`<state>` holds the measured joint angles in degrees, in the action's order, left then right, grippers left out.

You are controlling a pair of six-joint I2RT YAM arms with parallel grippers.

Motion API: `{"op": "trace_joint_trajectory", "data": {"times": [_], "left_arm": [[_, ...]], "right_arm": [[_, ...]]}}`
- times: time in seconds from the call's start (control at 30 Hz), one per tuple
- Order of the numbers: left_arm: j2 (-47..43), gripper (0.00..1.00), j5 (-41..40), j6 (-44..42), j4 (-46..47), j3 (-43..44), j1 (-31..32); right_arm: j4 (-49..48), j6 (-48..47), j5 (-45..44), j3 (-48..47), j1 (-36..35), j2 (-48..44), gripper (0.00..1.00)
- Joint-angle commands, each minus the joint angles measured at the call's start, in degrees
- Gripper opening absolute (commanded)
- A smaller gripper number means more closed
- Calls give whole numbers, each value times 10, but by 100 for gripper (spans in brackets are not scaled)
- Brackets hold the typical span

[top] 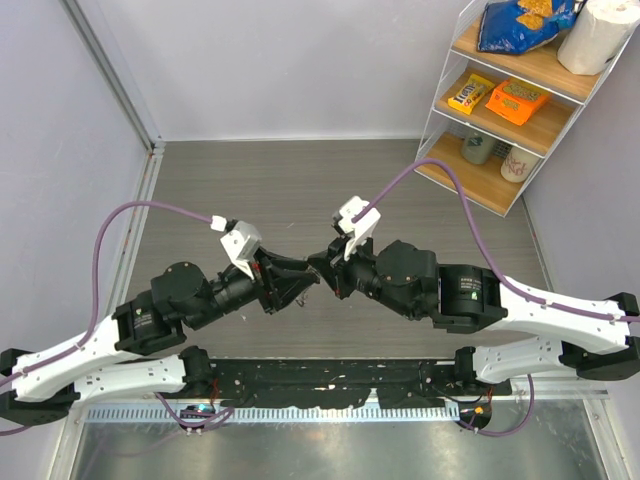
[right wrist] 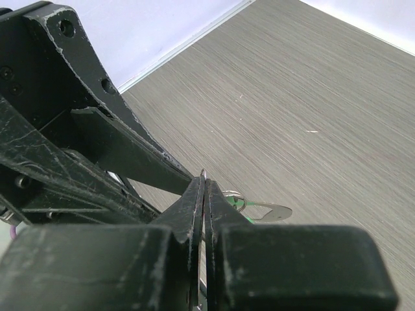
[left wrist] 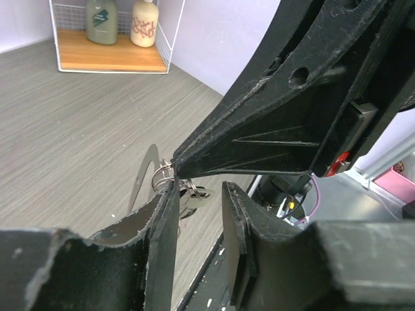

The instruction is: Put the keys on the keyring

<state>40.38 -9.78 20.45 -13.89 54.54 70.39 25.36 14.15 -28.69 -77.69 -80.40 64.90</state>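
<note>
My right gripper (right wrist: 203, 194) has its jaws pressed together on a thin sliver of metal that pokes out just past the tips; from the left wrist camera this reads as the keyring (left wrist: 163, 170), a small doubled wire loop sitting right at the point of that gripper. Just beyond the right tips and a little to their side hang the keys (right wrist: 259, 210): I can make out one green head and a silvery blade lying flat, well above the table (top: 300, 180). My left gripper (left wrist: 198, 194) faces the right one nose to nose, its jaws a narrow gap apart, and I see nothing clamped between them; the ring and the bunch of keys sit at the mouth of that gap, against the tip of one finger, with one blade sticking up beside it. Each gripper's black body fills much of the other's wrist view, so the contact point is mostly hidden, and from overhead both wrists cover all but a bit of the keyring. Purple cables (top: 130, 215) arc out behind each wrist. Well beyond the left jaws stands a wire shelf (top: 478, 190) with wooden boards, holding bottles (left wrist: 104, 19), orange snack boxes (top: 515, 100), a chips bag (top: 520, 20) and a paper roll (top: 605, 35)
</note>
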Motion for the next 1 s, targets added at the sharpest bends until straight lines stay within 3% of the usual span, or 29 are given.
{"op": "trace_joint_trajectory", "data": {"times": [0.0,0.2,0.23,0.27,0.97], "left_arm": [[1,34,-20,-8,17,24,-1],[7,15,-39,-11,12,28,-2],[8,4,-44,-10,11,28,-1],[8,0,-45,-12,11,28,-2],[19,0,-104,-61,-27,38,-1]], "right_arm": [[-47,9,9,-31,-2,-1,5],[-49,8,15,-30,-4,-1,5],[-50,9,15,-29,-3,-3,5],[-50,8,18,-29,-5,-4,5],[-31,46,87,-33,-7,-54,5]]}}
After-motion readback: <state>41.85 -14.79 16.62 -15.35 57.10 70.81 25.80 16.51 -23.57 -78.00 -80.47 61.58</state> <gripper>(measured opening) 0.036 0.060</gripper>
